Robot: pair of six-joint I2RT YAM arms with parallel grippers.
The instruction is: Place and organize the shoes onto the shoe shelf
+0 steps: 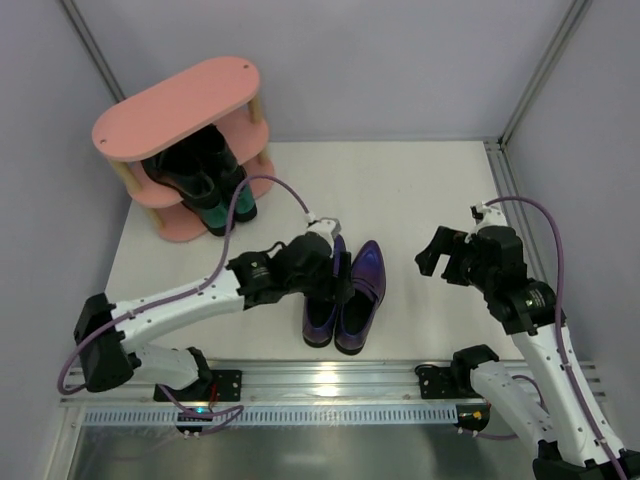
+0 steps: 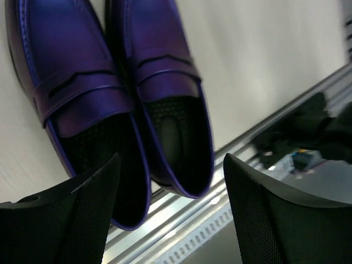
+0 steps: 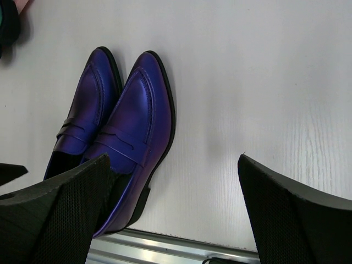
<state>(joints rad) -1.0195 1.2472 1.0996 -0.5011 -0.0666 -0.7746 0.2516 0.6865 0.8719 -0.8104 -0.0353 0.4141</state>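
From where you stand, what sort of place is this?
Most likely a robotics test cell, not a home: a white table boxed in by blank grey panels, arms bolted to a metal rail, and staged props, a small pink shoe shelf and purple loafers.

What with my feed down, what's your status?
Left pincer open over purple loafers. Right pincer open, empty. Pair on table, not yet on shoe shelf. Nothing blocking.

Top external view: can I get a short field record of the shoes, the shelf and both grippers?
shelf: pink shoe shelf, far left of the table, top board bare
on shelf: black shoes and teal shoes, on the lower tiers
on table: purple pair, side by side, toes pointing away from the arms
left gripper: open, above the middle of the left purple shoe
right gripper: open, empty, right of the pair
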